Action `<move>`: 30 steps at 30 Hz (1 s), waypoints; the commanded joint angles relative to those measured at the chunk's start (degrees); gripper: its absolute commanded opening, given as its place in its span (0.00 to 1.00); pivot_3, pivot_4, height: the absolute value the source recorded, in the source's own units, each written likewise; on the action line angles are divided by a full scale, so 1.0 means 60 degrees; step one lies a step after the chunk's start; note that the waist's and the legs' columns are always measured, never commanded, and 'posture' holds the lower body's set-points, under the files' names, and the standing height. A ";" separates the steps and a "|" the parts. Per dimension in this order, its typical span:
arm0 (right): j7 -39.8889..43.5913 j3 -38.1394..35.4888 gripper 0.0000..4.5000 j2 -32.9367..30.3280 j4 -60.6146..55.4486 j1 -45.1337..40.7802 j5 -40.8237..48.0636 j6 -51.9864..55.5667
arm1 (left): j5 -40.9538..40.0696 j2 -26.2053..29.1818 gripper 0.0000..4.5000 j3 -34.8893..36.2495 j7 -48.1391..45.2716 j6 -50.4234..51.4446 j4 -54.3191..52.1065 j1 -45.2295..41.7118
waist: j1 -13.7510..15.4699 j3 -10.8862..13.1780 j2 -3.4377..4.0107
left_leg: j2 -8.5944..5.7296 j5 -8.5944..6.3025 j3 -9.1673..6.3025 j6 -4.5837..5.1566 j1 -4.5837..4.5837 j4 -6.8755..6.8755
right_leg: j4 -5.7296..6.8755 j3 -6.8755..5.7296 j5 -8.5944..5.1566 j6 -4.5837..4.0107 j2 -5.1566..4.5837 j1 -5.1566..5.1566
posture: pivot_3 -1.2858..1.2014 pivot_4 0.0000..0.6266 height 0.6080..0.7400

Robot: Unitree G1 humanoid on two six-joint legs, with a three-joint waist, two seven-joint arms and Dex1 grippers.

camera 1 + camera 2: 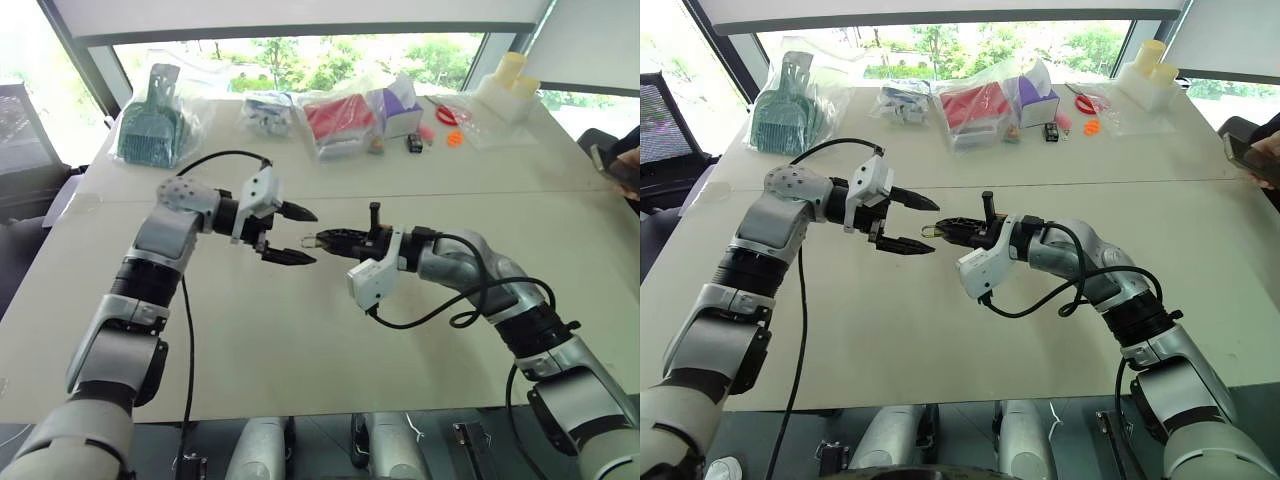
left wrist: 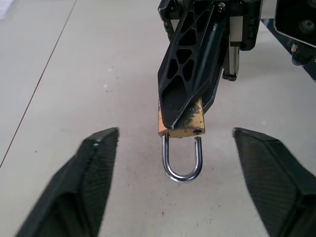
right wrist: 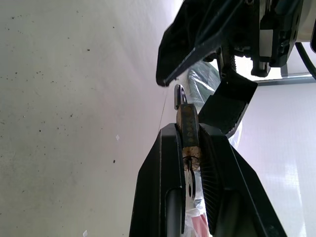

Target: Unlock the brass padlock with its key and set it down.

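Both arms are raised over the pale table, grippers facing each other at mid-table. The left arm reaches in from the left, elbow bent, wrist turned so the left gripper points toward the right and slightly down. Its two black fingers are spread wide, one above the other in the head view, nothing between them.

The right arm comes from the right side, forearm angled inward, and the right gripper points to the left, close to level. Its fingers are pressed together on the padlock. It pinches the brass body; the silvery shackle sticks out past the fingertips toward the left gripper, and in the left wrist view looks popped open, one leg out of its hole. The padlock is held in the air above the table, just in front of the open left fingers, not touching them.

A small round silvery piece, maybe the key, sits at the base of the lock body between the right fingers. Can't tell for sure.

The far edge of the table has bagged goods: a teal dustpan, a red packet, a purple box.
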 commanded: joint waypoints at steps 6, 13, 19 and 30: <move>-0.0022 -0.0249 0.00 -0.0041 -0.0073 -0.0119 0.0267 0.0110 | -0.0534 0.0174 0.69 0.0749 0.0107 -0.0019 -0.0489 -0.0002 | 0.0006 0.0000 0.0000 | 0.0000 0.0000 0.0001 0.0000 0.0000 0.0000 | 0.0000 0.0000 0.0000 0.0000 0.0000 0.0000 | 0.52 0.24 1.00; -0.0028 -0.0234 0.00 -0.0025 -0.0085 -0.0152 0.0263 0.0160 | -0.0638 0.0260 0.02 0.0599 -0.0060 0.0331 -0.1104 0.0439 | -0.0005 0.0000 0.0000 | 0.0000 0.0000 0.0001 -0.0001 0.0000 0.0000 | 0.0001 0.0000 0.0000 0.0000 0.0000 0.0000 | 0.52 0.24 1.00; -0.0048 -0.0256 0.00 -0.0043 -0.0077 -0.0183 0.0257 0.0153 | -0.0341 0.0365 0.02 0.0366 -0.0170 0.0260 -0.0938 0.0738 | 0.0002 0.0000 0.0000 | 0.0000 0.0001 0.0002 -0.0001 0.0002 0.0000 | 0.0002 0.0000 0.0000 0.0000 0.0000 0.0000 | 0.52 0.24 1.00; -0.0004 -0.0255 0.00 -0.0007 -0.0109 -0.0258 0.0299 0.0201 | 0.0306 -0.0279 0.02 0.0290 0.0623 -0.0692 0.0892 0.0215 | 0.0005 0.0000 0.0000 | -0.0001 0.0001 0.0003 -0.0002 0.0001 0.0000 | 0.0001 -0.0001 0.0000 0.0000 0.0000 0.0001 | 0.52 0.24 1.00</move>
